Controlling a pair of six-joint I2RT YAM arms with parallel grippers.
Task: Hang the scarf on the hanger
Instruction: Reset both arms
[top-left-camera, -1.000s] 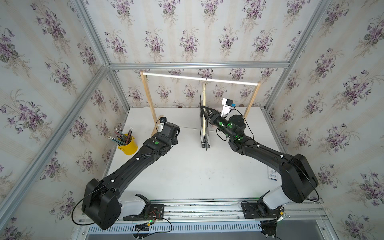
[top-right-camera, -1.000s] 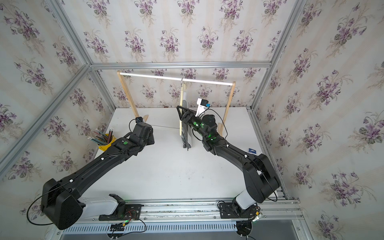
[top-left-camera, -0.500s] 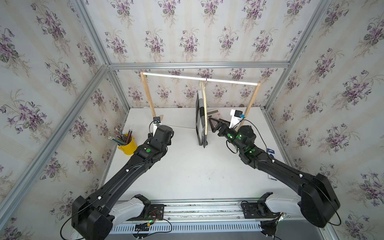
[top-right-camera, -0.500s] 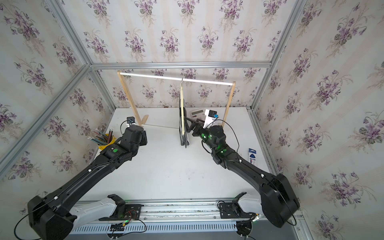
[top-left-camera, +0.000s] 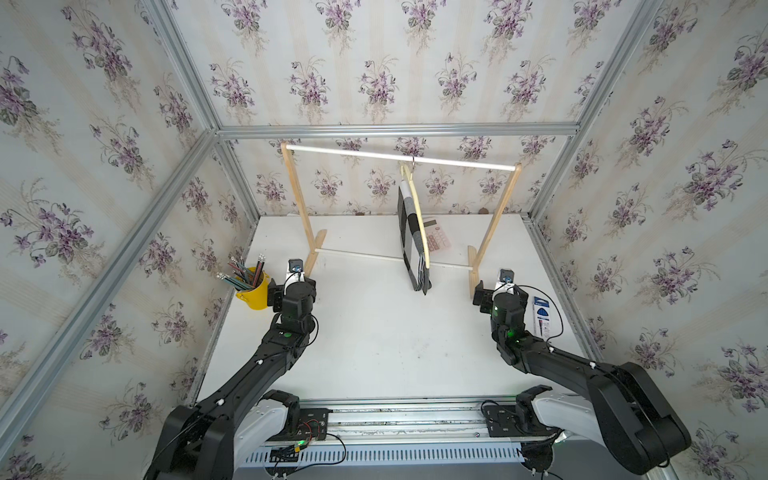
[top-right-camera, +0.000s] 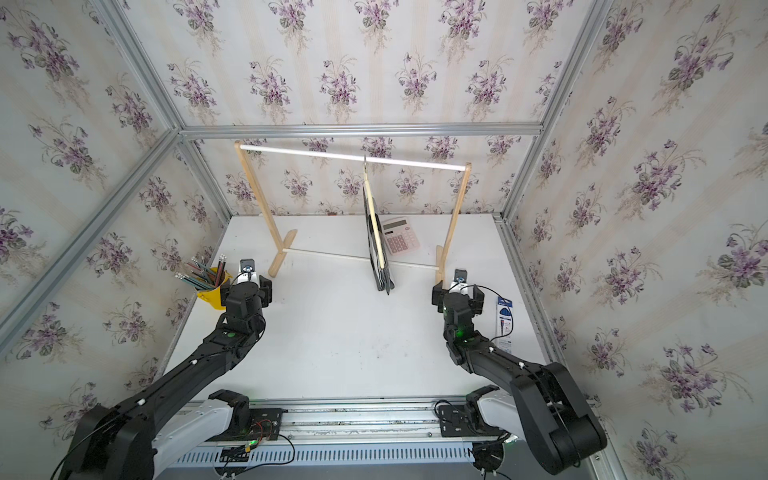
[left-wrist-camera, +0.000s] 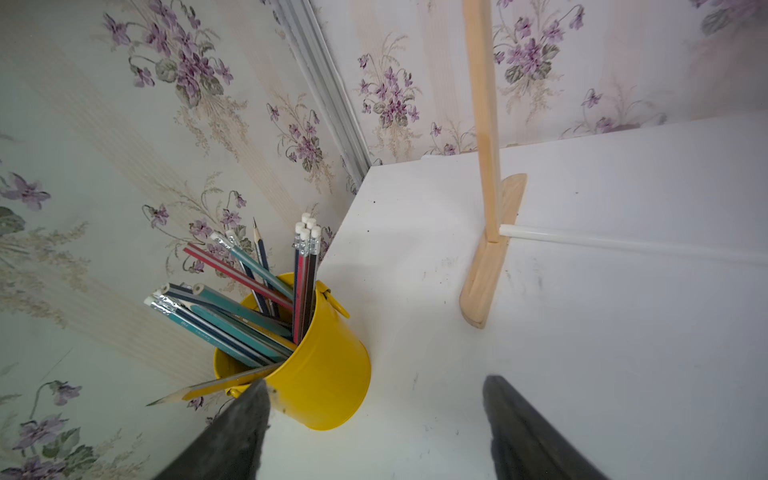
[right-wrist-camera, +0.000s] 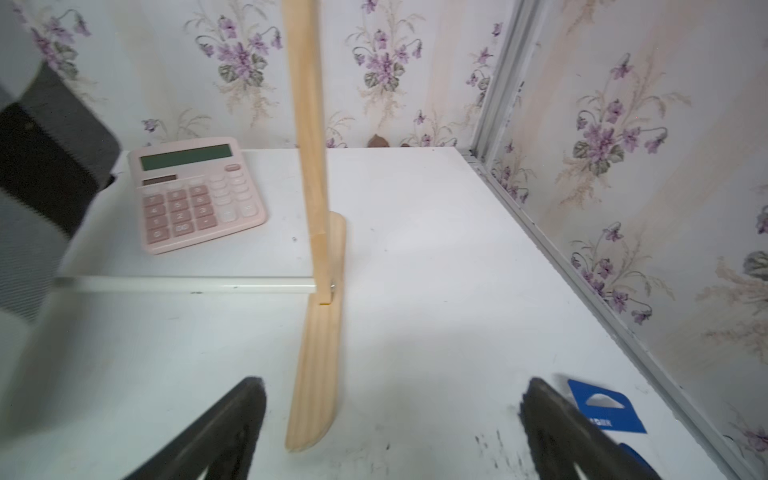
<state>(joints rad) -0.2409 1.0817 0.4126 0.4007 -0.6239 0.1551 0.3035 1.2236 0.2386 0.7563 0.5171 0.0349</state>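
— Where is the scarf (top-left-camera: 410, 239)?

— Just above the middle of both top views, seen almost edge-on. It is draped over the hanger (top-right-camera: 374, 224), and the hanger's hook sits on the top rod (top-left-camera: 353, 152) of the wooden rack (top-left-camera: 297, 199).

— Does it reach the table (top-left-camera: 374, 353)?

— Its lower end hangs low and crosses in front of the rack's lower rod (top-left-camera: 361, 255). Whether it touches the tabletop, I cannot tell.

— And the arms?

— Both are well apart from it. The left gripper (left-wrist-camera: 376, 384) is at centre left of the top views, its fingers spread wide with nothing between them. The right gripper (right-wrist-camera: 395, 384) is at centre right, spread wide too, and empty.

— What sits around them?

— A yellow cup (top-left-camera: 254, 295) full of pencils (top-left-camera: 243, 270) stands at the table's left edge, just beside the left gripper. One finger overlaps it in the left wrist view. The rack's left foot (left-wrist-camera: 486, 282) is close ahead. The rack's right foot (right-wrist-camera: 318, 365) lies directly in front of the right gripper. A blue packet (top-left-camera: 541, 316) lies flat near the right edge, beside that arm.

— Anything by the scarf?

— A pink calculator (top-left-camera: 438, 239) lies on the table behind the lower rod, just right of the scarf, which partly hides it in a top view.
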